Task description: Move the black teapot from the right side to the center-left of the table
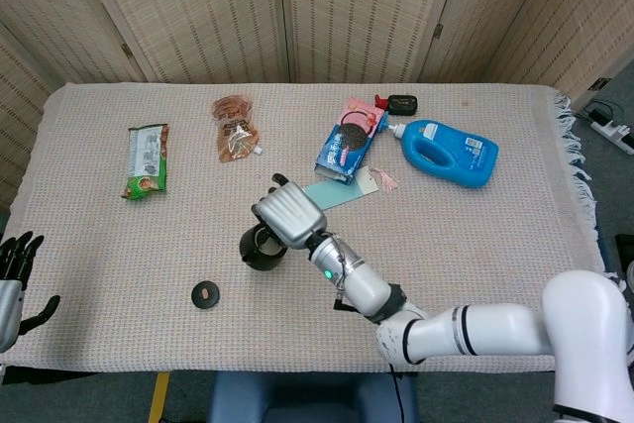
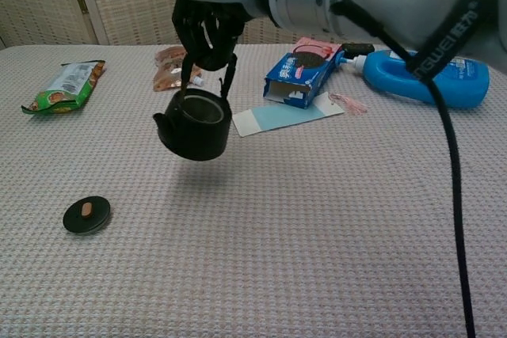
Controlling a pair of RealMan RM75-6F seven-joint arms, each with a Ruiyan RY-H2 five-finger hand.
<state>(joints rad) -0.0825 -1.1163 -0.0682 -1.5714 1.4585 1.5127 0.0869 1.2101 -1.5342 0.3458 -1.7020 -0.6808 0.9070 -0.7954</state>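
- Your right hand carries the black teapot by its thin bail handle, fingers curled closed around the top of the handle; the pot hangs below the hand, clear of the table, with its shadow visible on the cloth in the chest view
- The pot hangs slightly tilted, spout toward the left of the chest view; judge this as the natural swing of a load carried from a hinged handle, so expect it to rock when you set it down
- The teapot sits over the center-left area of the table, between the black lid lying flat on the cloth and the blue snack box; judge the carry as near its end, with lowering and release not yet done
- The teapot mouth is open and the lid is apart from it; the interior appears dark, and you cannot tell whether anything is inside
- The blue snack box lies on its side with one end flap open onto the cloth; its contents are not visible
- The blue bottle lies on its side, cap on, near the far right
- Your left hand shows at the lower left edge of the head view, off the table, fingers spread and holding nothing
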